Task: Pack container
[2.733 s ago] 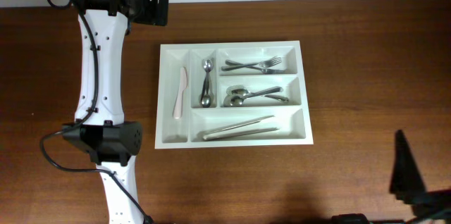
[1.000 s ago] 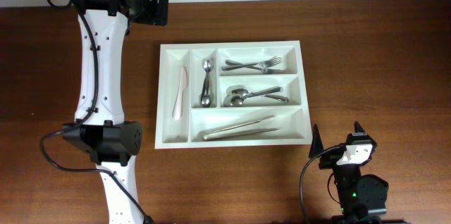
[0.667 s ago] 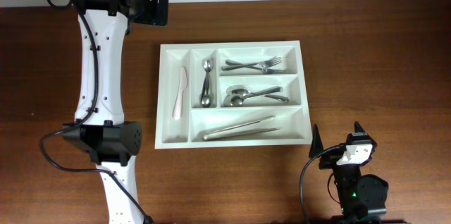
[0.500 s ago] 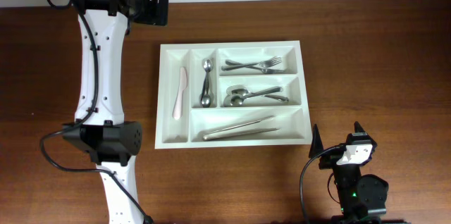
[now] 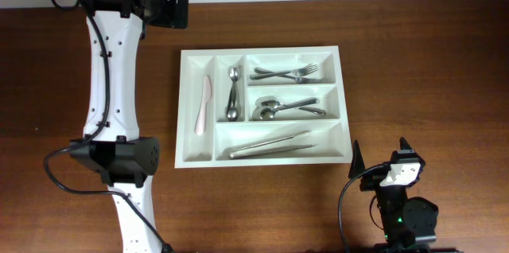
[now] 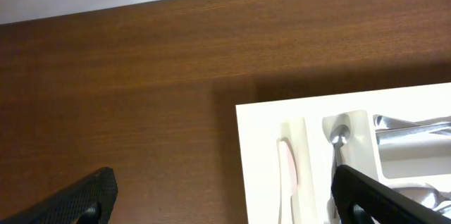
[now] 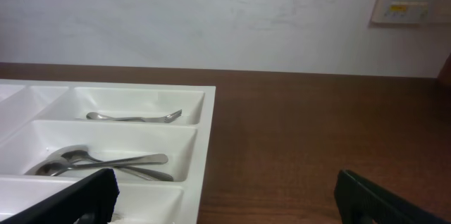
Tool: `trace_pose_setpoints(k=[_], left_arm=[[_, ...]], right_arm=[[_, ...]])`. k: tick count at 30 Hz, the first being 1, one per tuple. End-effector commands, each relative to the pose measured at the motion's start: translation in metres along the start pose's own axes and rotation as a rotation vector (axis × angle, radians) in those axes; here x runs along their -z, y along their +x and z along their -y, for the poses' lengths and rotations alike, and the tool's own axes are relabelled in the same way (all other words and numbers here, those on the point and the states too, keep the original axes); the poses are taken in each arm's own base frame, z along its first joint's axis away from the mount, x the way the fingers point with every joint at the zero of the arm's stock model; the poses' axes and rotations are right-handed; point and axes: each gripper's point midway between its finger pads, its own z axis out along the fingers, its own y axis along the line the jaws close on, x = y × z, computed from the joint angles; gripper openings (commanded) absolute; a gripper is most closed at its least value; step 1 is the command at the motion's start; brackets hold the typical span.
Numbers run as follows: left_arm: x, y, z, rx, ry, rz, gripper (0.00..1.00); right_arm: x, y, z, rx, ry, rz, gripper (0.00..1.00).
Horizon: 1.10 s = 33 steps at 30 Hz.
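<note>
Seems done packing container (image 5: 346, 102) with cutlery (image 5: 286, 108); left hand (image 6: 225, 197) at 11 o'clock and right hand (image 5: 380, 160) at 5 wide, empty; next, just retreat.

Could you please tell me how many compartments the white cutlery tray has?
5 in the tray: far-left narrow compartment, narrow one beside it, then top, middle and bottom wide ones; none hidden.
</note>
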Motion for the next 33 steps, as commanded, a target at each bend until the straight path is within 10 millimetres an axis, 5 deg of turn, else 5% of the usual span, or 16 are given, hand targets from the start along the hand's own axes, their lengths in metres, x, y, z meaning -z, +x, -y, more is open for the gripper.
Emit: trace_pose_setpoints(k=[1, 2, 5, 7, 8, 9, 11, 12, 16, 20, 24, 29, 33], left_arm=[[0.039, -0.012, 0.008, -0.006, 0.009, 0.085, 0.99], [0.056, -0.015, 0.015, -0.016, 0.017, 0.117, 0.99], [0.168, -0.022, 0.057, -0.086, 0.09, 0.33, 0.99], [0.218, -0.016, 0.073, -0.116, 0.131, 0.422, 0.99], [0.269, -0.005, 0.085, -0.143, 0.178, 0.517, 0.99], [0.298, 0.004, 0.089, -0.155, 0.205, 0.572, 0.99], [0.346, 0.021, 0.091, -0.169, 0.25, 0.665, 0.99], [0.387, 0.04, 0.084, -0.17, 0.281, 0.749, 0.99], [0.46, 0.093, 0.049, -0.138, 0.3, 0.909, 0.99], [0.476, 0.132, 0.017, -0.148, 0.189, 0.948, 0.99], [0.462, 0.173, -0.02, -0.079, 0.02, 0.901, 0.99], [0.422, 0.221, -0.03, -0.038, -0.07, 0.822, 0.99], [0.367, 0.241, -0.023, 0.001, -0.097, 0.827, 0.99]], right_arm=[[0.0, 0.002, 0.002, -0.002, 0.012, 0.002, 0.99], [0.0, 0.002, 0.002, -0.002, 0.012, 0.002, 0.99], [0.0, 0.002, 0.002, -0.002, 0.013, 0.001, 0.99], [0.0, 0.002, 0.002, -0.002, 0.013, 0.002, 0.98], [0.0, 0.002, 0.002, -0.002, 0.012, 0.001, 0.99], [0.0, 0.002, 0.002, -0.002, 0.012, 0.002, 0.99], [0.0, 0.002, 0.002, -0.002, 0.012, 0.001, 0.99], [0.0, 0.002, 0.002, -0.002, 0.012, 0.001, 0.99], [0.0, 0.002, 0.002, -0.002, 0.012, 0.001, 0.99], [0.0, 0.002, 0.002, -0.002, 0.012, 0.002, 0.99], [0.0, 0.002, 0.002, -0.002, 0.013, 0.001, 0.99], [0.0, 0.002, 0.002, -0.002, 0.012, 0.001, 0.98], [0.0, 0.002, 0.002, -0.002, 0.013, 0.001, 0.99]])
